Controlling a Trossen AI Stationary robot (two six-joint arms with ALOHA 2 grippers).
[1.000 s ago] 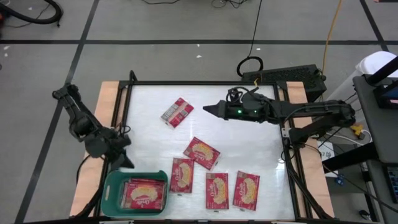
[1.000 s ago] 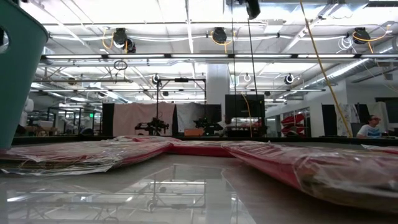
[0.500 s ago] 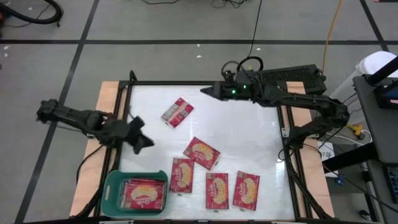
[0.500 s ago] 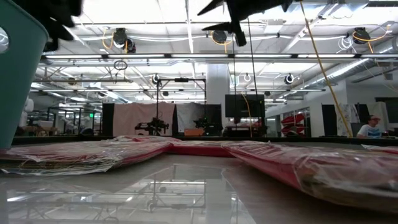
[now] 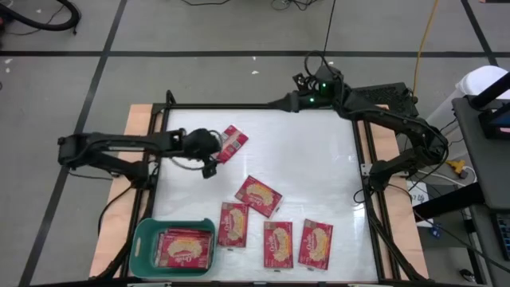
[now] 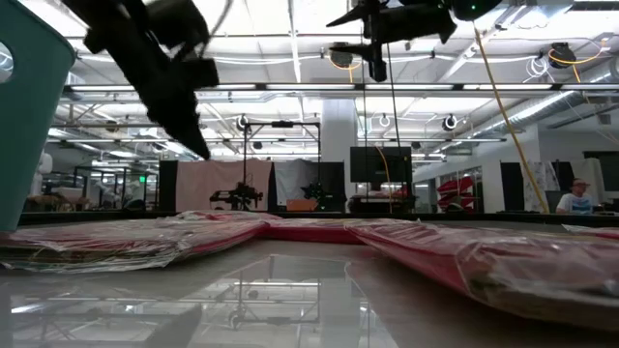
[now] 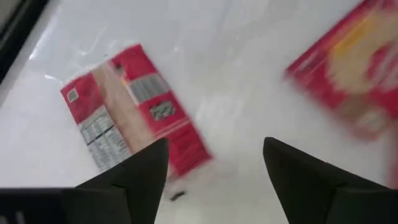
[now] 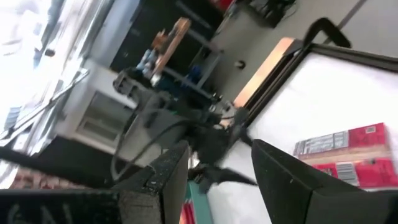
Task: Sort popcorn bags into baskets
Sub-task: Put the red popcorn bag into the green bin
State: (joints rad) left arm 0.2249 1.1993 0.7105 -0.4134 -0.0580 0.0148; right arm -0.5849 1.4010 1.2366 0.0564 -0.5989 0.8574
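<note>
Left tool spread; wrist view shows packet's label.

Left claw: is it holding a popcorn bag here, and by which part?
Nothing is held. The left claw is open above the table, near the back-side-up popcorn bag.

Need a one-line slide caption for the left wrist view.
Open left gripper above the white table, nearing a face-down popcorn bag.
</note>
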